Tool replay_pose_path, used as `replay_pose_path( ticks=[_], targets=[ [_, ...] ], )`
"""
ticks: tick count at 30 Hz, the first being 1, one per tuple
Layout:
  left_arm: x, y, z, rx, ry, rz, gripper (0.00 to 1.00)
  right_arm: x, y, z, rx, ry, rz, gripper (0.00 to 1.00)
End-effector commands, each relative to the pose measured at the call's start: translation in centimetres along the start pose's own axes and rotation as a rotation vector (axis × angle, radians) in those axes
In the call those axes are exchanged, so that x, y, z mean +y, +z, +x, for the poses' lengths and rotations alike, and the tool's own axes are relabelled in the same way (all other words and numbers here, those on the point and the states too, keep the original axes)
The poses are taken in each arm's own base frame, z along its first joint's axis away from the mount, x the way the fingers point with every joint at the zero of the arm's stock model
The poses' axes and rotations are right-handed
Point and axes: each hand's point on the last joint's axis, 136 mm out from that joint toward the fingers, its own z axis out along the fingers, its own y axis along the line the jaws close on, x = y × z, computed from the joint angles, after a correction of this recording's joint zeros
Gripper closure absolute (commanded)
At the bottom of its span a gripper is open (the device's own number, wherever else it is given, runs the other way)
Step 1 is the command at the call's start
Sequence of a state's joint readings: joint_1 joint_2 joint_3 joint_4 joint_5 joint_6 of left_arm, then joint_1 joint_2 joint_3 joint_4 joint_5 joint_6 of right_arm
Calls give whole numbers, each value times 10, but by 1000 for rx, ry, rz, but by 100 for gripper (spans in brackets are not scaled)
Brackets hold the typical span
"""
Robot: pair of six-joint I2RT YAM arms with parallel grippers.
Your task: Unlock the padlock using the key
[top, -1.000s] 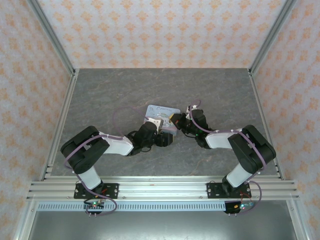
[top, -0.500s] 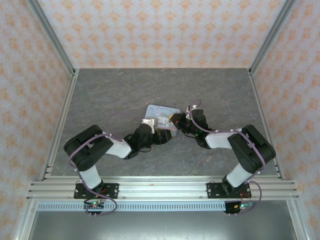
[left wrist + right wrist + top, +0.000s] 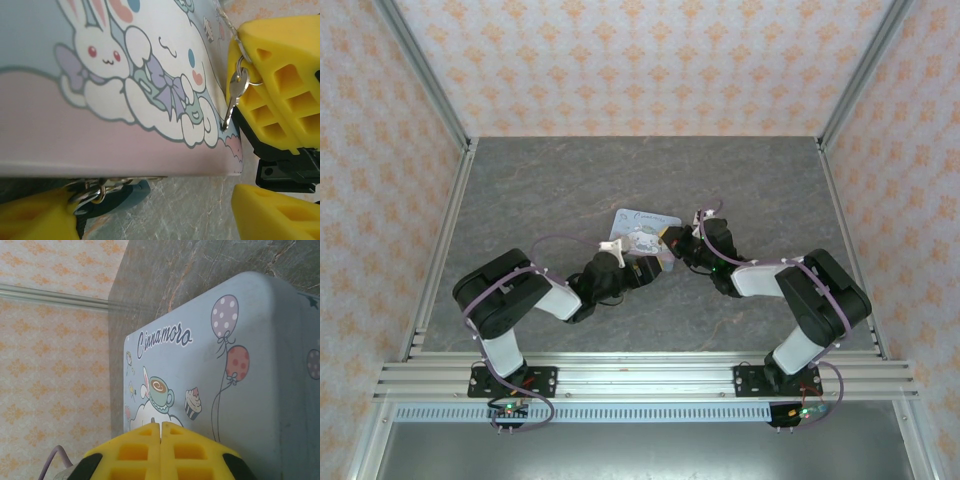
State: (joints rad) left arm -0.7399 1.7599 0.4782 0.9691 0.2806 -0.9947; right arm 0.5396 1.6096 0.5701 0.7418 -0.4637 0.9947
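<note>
The tin (image 3: 642,225) lies mid-table (image 3: 550,180). The right gripper (image 3: 671,240) meets the tin at its 4 o'clock corner. Its jaws are pressed together on the ring from which the key (image 3: 233,97) dangles, tip down over the printed lid. The left gripper (image 3: 646,270) sits at the tin's 6 o'clock, its fingers (image 3: 274,212) spread wide apart. In the left wrist view, the padlock (image 3: 131,191) shows at 7 o'clock, under the tin's near rim and just beside one spread finger.
</note>
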Motion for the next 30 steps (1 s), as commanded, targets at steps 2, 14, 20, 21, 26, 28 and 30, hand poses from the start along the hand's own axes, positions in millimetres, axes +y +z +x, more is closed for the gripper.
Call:
replay_pose_path(
  ticks=[2, 14, 20, 21, 26, 28, 30],
  targets=[
    [-18, -8, -8, -47, -21, 49, 25, -2, 3, -6, -19, 6, 7, 100],
    [-14, 2, -9, -80, -115, 53, 27, -2, 7, -7, -15, 15, 6, 100],
    [7, 4, -5, -111, -169, -13, 33, -3, 8, -7, -15, 16, 7, 100],
    [11, 4, -5, -117, -177, -21, 34, -3, 8, -7, -15, 15, 7, 100],
    [22, 3, -1, -128, -193, -55, 41, -4, 8, -7, -16, 16, 9, 100],
    [25, 2, -1, -130, -192, -67, 44, -6, 8, -7, -16, 16, 12, 100],
    [27, 2, -1, -133, -192, -75, 48, -7, 8, -8, -18, 18, 14, 100]
  ],
)
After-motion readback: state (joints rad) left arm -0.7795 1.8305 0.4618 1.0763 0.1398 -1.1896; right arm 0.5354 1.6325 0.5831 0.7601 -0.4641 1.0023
